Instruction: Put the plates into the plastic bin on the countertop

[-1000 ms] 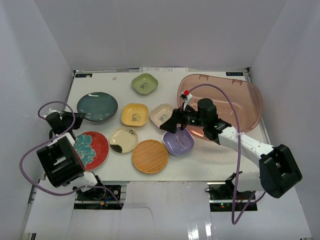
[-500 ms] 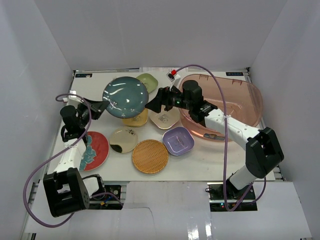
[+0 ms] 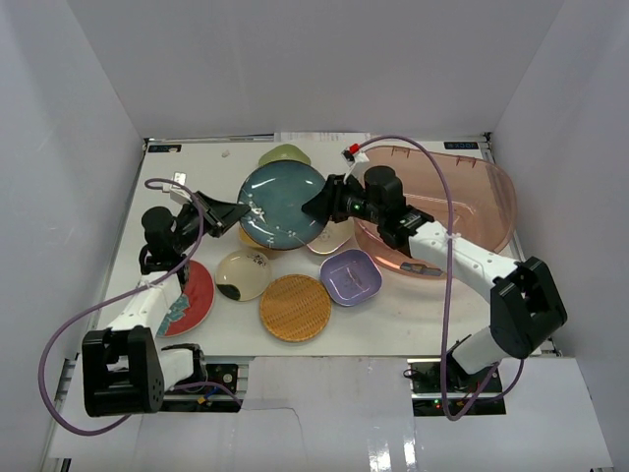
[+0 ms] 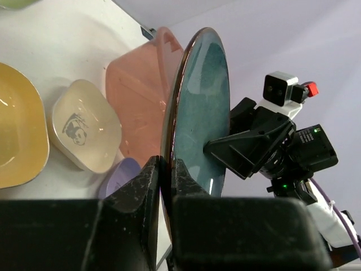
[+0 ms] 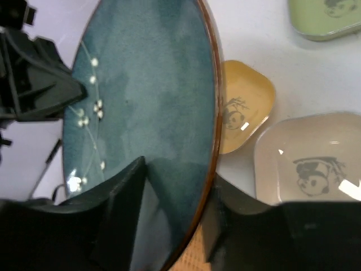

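The left gripper (image 3: 239,213) pinches the teal plate (image 3: 283,204) up in the air, left of the bin (image 3: 486,206). The right gripper (image 3: 316,205) reaches around its other edge, but I cannot tell if it squeezes. Letting go early could drop it.

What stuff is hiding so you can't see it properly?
Top view: the raised teal plate covers most of the green dish.
Top view: the left arm hides part of the red plate.
Right wrist view: unclear whether the right hand is squeezing the plate's rim.
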`<state>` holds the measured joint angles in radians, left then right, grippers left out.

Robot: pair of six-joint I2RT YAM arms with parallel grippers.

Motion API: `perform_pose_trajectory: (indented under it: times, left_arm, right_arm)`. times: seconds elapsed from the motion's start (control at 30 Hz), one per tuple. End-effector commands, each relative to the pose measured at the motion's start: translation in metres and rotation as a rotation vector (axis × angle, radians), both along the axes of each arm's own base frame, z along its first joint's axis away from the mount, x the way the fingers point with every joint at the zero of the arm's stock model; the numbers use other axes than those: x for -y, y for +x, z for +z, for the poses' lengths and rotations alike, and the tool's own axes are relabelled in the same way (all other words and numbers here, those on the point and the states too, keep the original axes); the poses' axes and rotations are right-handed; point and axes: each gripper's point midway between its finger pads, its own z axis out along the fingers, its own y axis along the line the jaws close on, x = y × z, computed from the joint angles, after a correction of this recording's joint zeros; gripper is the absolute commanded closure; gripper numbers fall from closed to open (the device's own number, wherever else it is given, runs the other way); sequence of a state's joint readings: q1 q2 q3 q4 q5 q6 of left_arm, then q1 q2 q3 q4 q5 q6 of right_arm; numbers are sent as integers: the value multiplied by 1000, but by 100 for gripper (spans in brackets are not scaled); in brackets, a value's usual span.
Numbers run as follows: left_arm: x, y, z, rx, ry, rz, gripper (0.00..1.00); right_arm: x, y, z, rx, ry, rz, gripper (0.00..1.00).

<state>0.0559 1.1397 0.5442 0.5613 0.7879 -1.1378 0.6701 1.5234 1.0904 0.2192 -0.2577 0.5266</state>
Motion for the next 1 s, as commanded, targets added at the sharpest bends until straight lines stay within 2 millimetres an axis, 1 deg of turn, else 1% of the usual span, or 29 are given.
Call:
perform_pose_trajectory:
  times: [0.0,0.03,0.07,0.1,0.13,0.17,0.2,0.23,0.27,0.3,0.33,0.37,0.4,0.43,0.47,0.5,0.53,0.57,0.6,0.63,0.67,0.7,0.73,0.77,0.83,0.87,0.9,0.93,0.97]
  left_arm:
    - [21,-23,46,155,-26,-134,100]
    - [22,-22,42,132,-21,-137,100]
    - [23,-22,41,131,-12,-140,100]
    - [23,-22,39,139,6,-143,100]
    - [34,-27,37,133,11,-181,98]
    - [39,-30,38,124,14,-206,81]
    - [41,-32,39,141,29,-225,69]
    - [47,-39,36,120,37,-269,57]
    - [50,-41,45,141,51,-291,40]
    - [55,-45,48,178,86,-323,33]
    - [67,-58,45,154,100,-398,26]
    - [75,-63,61,204,120,-429,16]
    - [81,-68,64,220,136,-455,12]
    - [93,-79,60,228,167,-505,9]
    - [99,-83,62,243,187,-519,7]
    - [103,-87,70,279,209,-522,2]
    - [111,-94,62,279,260,-534,2]
    - [115,-96,67,308,287,-533,2]
    - [116,-104,61,284,315,-534,2]
    - [123,-113,60,327,345,-552,2]
    - [124,-112,58,338,374,-525,2]
    - [125,-117,58,354,395,-521,2]
    - [126,-129,59,377,416,-529,2]
    - [123,-124,57,409,467,-472,2]
    - [117,-125,46,418,519,-421,2]
    - [109,-126,50,452,538,-376,2]
    - [103,-119,48,450,568,-314,2]
    - [100,-119,40,438,586,-301,2]
    - [97,-119,41,446,595,-284,2]
  right_arm:
    - [13,6,19,40,54,-70,59]
    - [14,5,22,41,67,-75,71]
    - [18,3,28,51,85,-86,78]
    - [21,3,27,40,100,-99,88]
    - [24,2,30,41,109,-105,92]
    - [31,4,39,55,123,-120,92]
    - [36,5,41,54,131,-133,92]
    - [42,7,46,57,142,-140,92]
    - [58,14,58,74,164,-173,92]
    - [66,15,63,76,178,-174,92]
    - [79,15,77,89,207,-191,92]
    - [104,28,84,101,223,-247,92]
    - [115,29,89,101,237,-246,92]
    - [146,37,98,109,256,-314,92]
    - [162,41,101,108,263,-347,92]
    - [174,41,103,107,266,-355,92]
    - [206,47,104,108,257,-430,92]
    - [222,50,102,104,246,-470,92]
    - [237,52,98,98,229,-510,92]
    - [268,55,87,65,201,-595,92]
    - [282,56,79,68,160,-634,92]
    - [294,56,72,60,136,-671,92]
    - [312,56,64,52,112,-720,92]
    - [324,55,47,25,59,-765,92]
    - [341,55,34,10,26,-823,92]
    - [346,55,24,-7,9,-843,92]
    - [349,56,21,-7,-7,-844,92]
    - [349,59,12,-32,-20,-840,92]
    - [351,62,8,-41,-28,-841,92]
